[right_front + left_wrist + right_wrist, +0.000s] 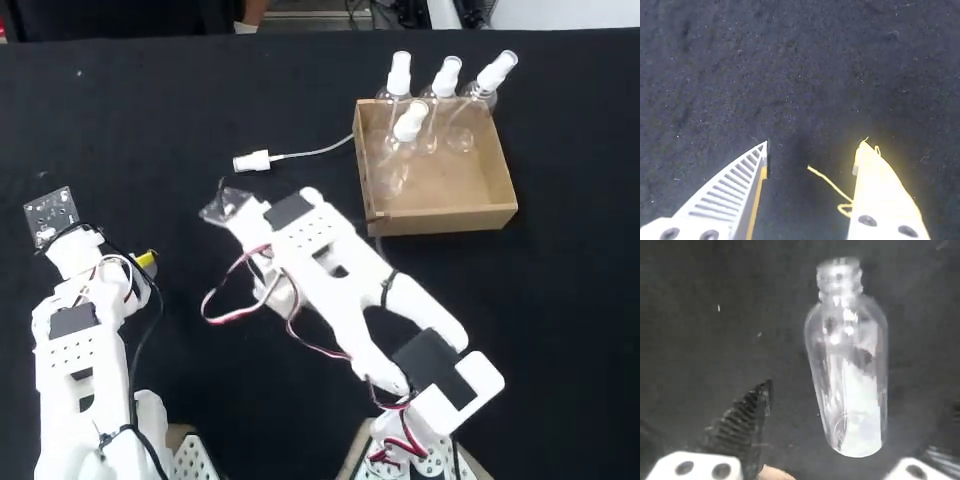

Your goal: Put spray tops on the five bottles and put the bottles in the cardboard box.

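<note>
- Left end effector (813,150) hangs released over the black counter (790,60)
- Right end effector (860,405) is released, straddling an uncapped bottle (847,365) lying down
- Loose spray top (252,160) lies near the cardboard box (445,218)

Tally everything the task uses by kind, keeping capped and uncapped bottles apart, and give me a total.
Clear plastic bottles with white spray tops fitted: 4
Clear plastic bottle without a top: 1
Loose white spray top with its tube: 1
Brown cardboard box: 1
Total: 7
</note>
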You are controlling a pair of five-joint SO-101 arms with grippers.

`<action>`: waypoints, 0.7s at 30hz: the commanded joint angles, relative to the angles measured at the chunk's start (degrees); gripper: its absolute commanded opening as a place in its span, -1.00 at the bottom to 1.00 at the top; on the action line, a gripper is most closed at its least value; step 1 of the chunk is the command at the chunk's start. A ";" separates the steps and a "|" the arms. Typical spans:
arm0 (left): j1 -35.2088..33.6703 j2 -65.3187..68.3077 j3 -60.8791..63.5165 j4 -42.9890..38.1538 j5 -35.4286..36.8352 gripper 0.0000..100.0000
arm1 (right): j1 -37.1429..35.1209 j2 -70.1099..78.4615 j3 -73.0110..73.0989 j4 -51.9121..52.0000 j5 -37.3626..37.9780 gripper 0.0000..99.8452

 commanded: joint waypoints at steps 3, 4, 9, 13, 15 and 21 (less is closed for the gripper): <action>-0.66 -1.05 -3.30 -0.44 0.09 -0.46 | -1.76 4.26 -7.60 -0.44 0.62 -0.32; -0.66 -1.05 -3.30 -0.44 0.09 -0.46 | -1.93 5.85 -7.52 -1.58 1.05 -0.33; -0.66 -1.05 -3.30 -0.44 0.09 -0.46 | 0.35 14.20 -7.96 -5.36 5.10 -0.34; -0.66 -1.05 -3.30 -0.53 0.09 -0.46 | 2.73 15.43 -7.87 -5.36 6.59 -0.46; -0.57 -1.05 -3.30 -0.70 0.09 -0.46 | 3.43 14.37 -7.96 -5.98 6.07 -0.75; -0.13 -1.05 -3.65 -0.88 0.09 -0.46 | 7.03 5.05 -6.64 -5.27 2.99 -0.97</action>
